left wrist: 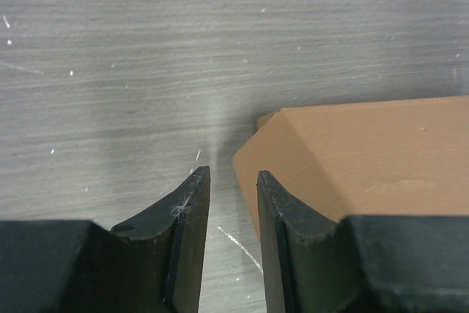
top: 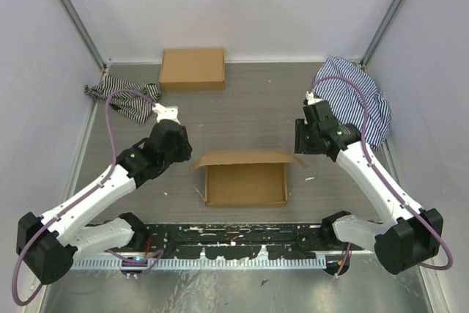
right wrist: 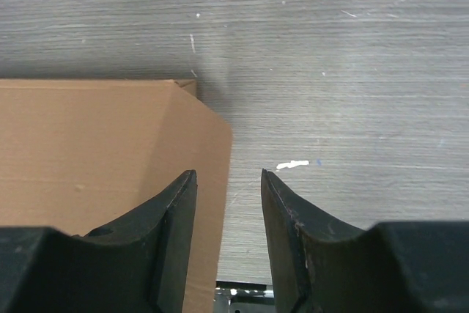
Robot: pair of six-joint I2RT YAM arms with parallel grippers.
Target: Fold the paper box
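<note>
The paper box (top: pixel 245 181) lies on the counter (top: pixel 249 108) between both claws, a lid-flap corner just beside each; left claw (left wrist: pixel 231 174) and right claw (right wrist: pixel 228 174) stand part-open, holding nothing; the cardboard looks light, stiff and likely to bend at its scores; pinch the flap edge near its corners.

Shallow brown cardboard paper box (top: pixel 245 185) in the middle of the grey wood-grain table (top: pixel 249 108), closed brown cardboard box (top: pixel 192 69) well behind it, crumpled striped cloth (top: pixel 124 99) back left, larger striped cloth (top: pixel 359 100) back right, left gripper (left wrist: pixel 233 181) beside the paper box's left rear corner, right gripper (right wrist: pixel 229 177) at its right rear corner
</note>
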